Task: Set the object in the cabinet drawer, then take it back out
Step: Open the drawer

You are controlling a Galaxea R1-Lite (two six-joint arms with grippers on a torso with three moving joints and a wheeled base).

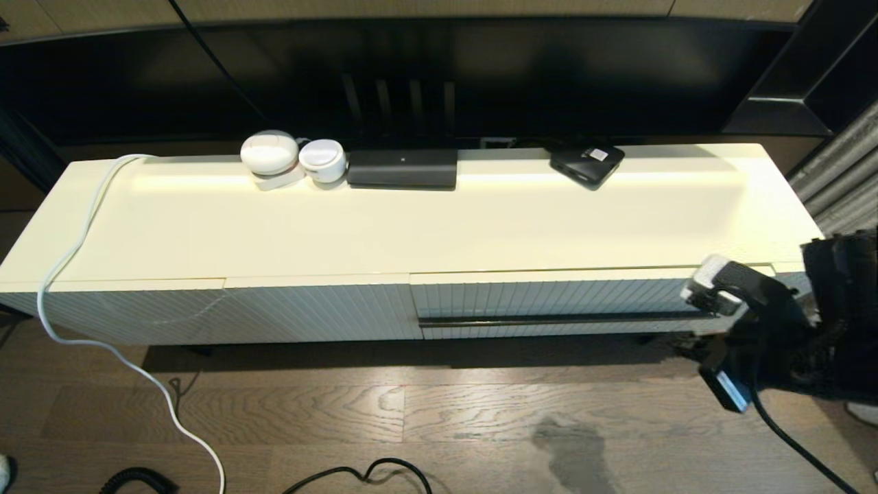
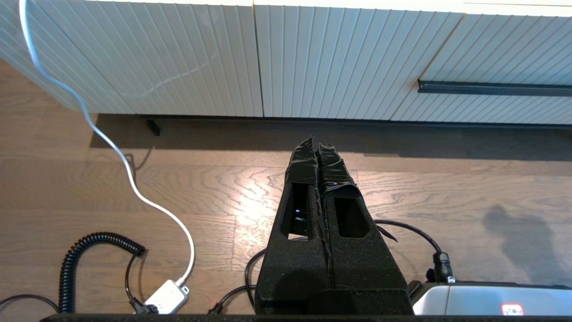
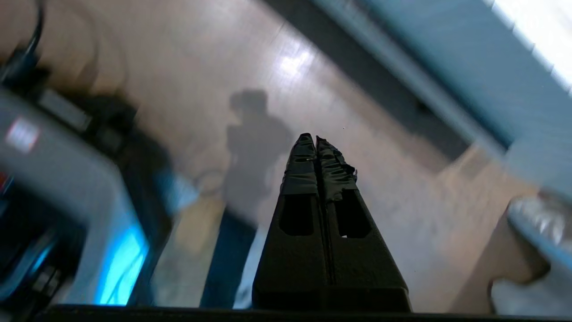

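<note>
1. Right gripper (image 3: 316, 139): fingers pressed together, holding nothing, out over the floor.
2. Left gripper (image 2: 316, 144): likewise closed and empty, parked low.
3. Cabinet drawer (image 1: 549, 296): fully shut.
4. Next move, by judgement: spread the fingers and take the black bar handle (image 1: 562, 320).

The cream cabinet top (image 1: 439, 226) carries two white gadgets (image 1: 291, 161) and two black boxes (image 1: 402, 169).

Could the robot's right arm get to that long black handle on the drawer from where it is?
Probably yes. The right gripper, shut and empty, is near the floor by the cabinet's right end, and nothing stands before the black bar handle of the closed cabinet drawer.
</note>
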